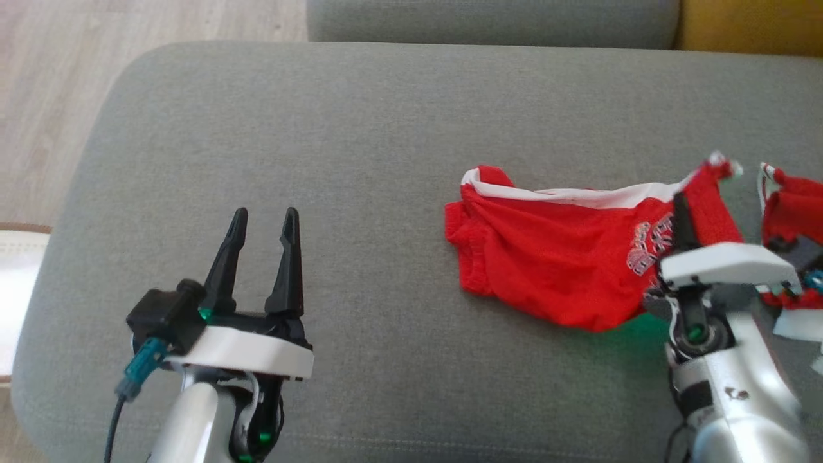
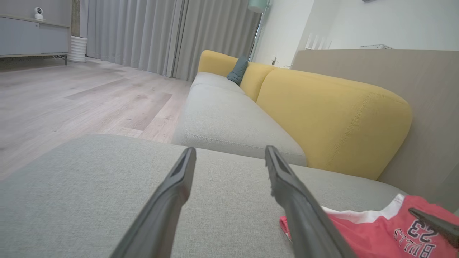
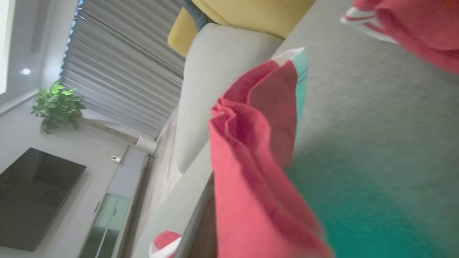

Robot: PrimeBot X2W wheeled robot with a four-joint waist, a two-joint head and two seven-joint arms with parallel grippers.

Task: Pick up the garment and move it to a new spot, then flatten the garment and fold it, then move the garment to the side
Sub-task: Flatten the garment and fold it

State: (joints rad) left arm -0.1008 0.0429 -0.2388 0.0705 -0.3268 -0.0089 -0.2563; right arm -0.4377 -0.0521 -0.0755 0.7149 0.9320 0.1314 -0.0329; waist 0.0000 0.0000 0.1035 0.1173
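Down at the lower left of the head view, left gripper (image 1: pixel 265 215) above the bare grey sofa cushion (image 1: pixel 386 116). White wrist below it, two dark fingers pointing up the view, standing well apart and holding nothing. From its own wrist camera, the same fingers (image 2: pixel 172 193) spread wide over grey fabric, aimed toward a yellow backrest (image 2: pixel 333 118).

Lower right, right gripper (image 1: pixel 679 209) pinched shut on the red jersey (image 1: pixel 546 251). Pale forearm rising from the bottom edge, wrist rolled so that the room lies sideways in its own camera. One dark finger upright against the cloth, just beside the printed lettering. From the right wrist camera, bunched red fabric rising from the bottom edge and hiding one of the fingers.

Jersey red with white trim, on the right half of the cushion, well apart from the left gripper. Long axis across the head view, left to right. Left end slumped flat on the cushion, right end standing higher at the closed fingers, white border along the far side.

More red cloth (image 1: pixel 794 206) at the far right edge; cannot tell whether part of the same piece.
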